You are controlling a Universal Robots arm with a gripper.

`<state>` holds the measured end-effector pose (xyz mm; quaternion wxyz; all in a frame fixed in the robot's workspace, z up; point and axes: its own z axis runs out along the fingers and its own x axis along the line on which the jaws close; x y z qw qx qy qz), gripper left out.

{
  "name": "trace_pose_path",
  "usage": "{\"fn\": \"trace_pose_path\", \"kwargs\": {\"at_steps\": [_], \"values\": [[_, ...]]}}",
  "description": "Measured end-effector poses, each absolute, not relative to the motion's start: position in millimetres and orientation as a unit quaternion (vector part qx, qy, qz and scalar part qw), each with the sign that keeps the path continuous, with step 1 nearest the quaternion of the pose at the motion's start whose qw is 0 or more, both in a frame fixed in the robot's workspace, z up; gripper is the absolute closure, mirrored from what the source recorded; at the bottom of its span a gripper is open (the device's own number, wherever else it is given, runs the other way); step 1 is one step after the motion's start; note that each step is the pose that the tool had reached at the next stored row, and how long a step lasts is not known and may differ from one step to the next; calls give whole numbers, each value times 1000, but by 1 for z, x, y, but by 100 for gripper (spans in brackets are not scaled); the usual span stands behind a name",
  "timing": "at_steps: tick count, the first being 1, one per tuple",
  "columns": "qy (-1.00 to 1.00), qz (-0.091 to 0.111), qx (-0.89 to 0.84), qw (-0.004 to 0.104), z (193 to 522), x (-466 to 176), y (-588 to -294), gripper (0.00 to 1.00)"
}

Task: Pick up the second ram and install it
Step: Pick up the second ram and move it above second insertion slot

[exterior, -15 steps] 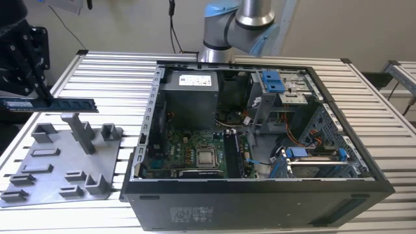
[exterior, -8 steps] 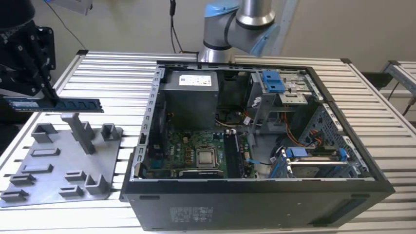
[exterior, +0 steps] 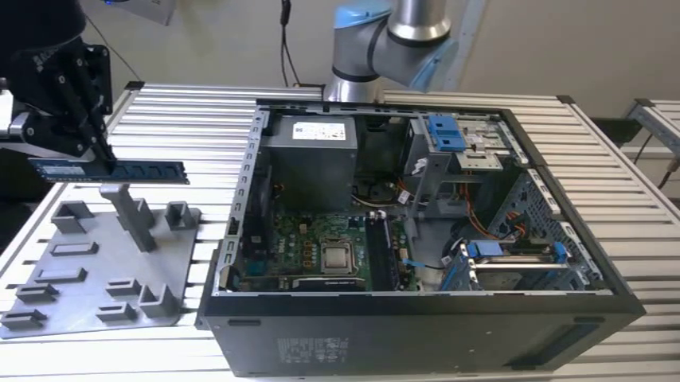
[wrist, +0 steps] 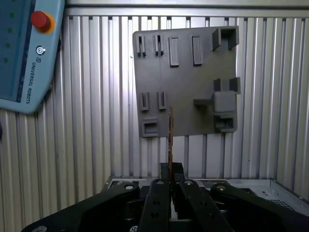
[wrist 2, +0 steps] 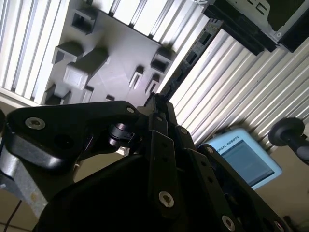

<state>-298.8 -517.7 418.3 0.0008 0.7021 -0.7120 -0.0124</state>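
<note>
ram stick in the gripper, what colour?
The second ram is a blue board with darker chips, clearest in the exterior view.

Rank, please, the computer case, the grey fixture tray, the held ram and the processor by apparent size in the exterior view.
1. computer case
2. grey fixture tray
3. second ram, clamped in the gripper: long but thin
4. processor: shorter than the ram but squarer, so these last two are close

On the tabletop (exterior: 191, 103), the fixture tray (exterior: 95, 278) lies at the exterior view's left, just beside the computer case (exterior: 425, 334) at its right. The second ram (exterior: 133, 169) hangs level above the tray's far part, clamped in the gripper (exterior: 101, 159).
</note>
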Motion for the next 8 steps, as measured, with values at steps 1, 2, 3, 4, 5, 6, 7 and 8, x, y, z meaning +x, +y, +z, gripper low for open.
{"fn": "trace_pose_path", "kwargs": {"at_steps": [1, 2, 3, 4, 5, 6, 7, 8], "values": [[-712, -12, 702, 1, 418, -297, -518, 86], [-712, -12, 702, 1, 418, -296, -518, 86], [-712, -12, 702, 1, 418, -294, -518, 86], [-712, -12, 702, 1, 418, -293, -518, 86], [-712, -12, 702, 1, 418, -292, -518, 86], [-712, -12, 702, 1, 418, -290, -518, 86], [-712, -12, 702, 1, 418, -289, -518, 86], [-712, -12, 702, 1, 418, -288, -518, 86]]}}
